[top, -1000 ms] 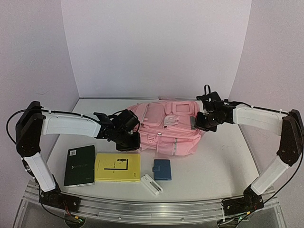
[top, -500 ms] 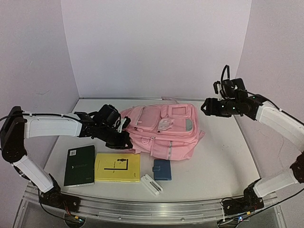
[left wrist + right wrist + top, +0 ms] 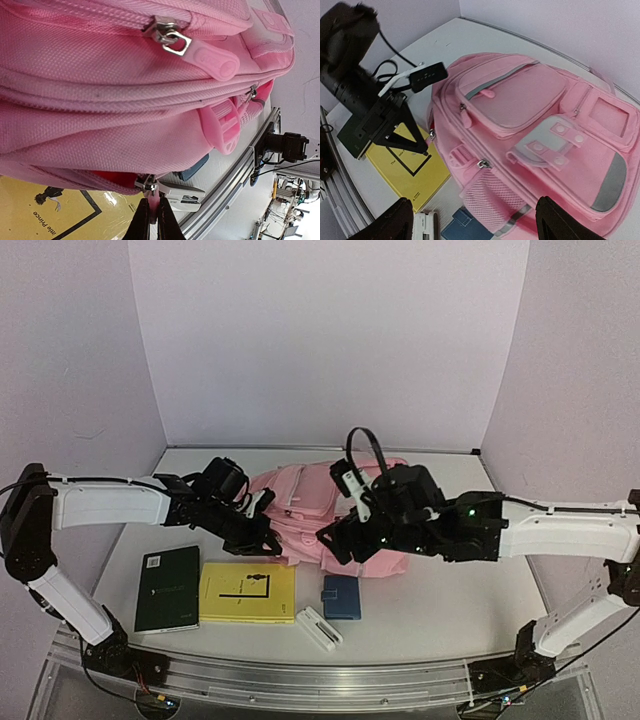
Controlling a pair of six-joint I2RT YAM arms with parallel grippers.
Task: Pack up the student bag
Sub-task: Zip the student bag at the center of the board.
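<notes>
- Left pincer [image 3: 152, 216]: jaws pinched tight on the zip pull [image 3: 153, 200], just under the metal slider [image 3: 146, 184] on the student bag's [image 3: 100, 100] lower seam. The grip is on the tab, not the fabric. I judge this the right hold for running the zip along the seam.
- Beside that slider a sliver of red lining [image 3: 112, 177] shows, so the main opening looks barely parted. Judged: opening stage, nothing packed yet.
- Right pincer [image 3: 475, 215]: jaws spread wide with nothing between them, hanging above the bag's front pockets and clear of the fabric. It is likely placed to come down and pin or lift the bag against the left arm's tug. A soft bag held at one point only will slide or bunch.
- Student bag lies flat on the counter [image 3: 450, 590], pockets up, directly beneath the right pincer and on the far side of the left one.
- Yellow book [image 3: 247, 592] lies just below the left pincer, at the bag's edge; touching or not, cannot tell. Dark green book [image 3: 168, 588] sits beside it, further to that pincer's left.
- Blue case [image 3: 342, 596] and white object [image 3: 322, 628] lie on the near side of the right pincer, just off the bag.
- All four lie along the zip side, judged to be within short reach of the opening.
- Risk: the tab may slip from the fingertips if the bag drags.
</notes>
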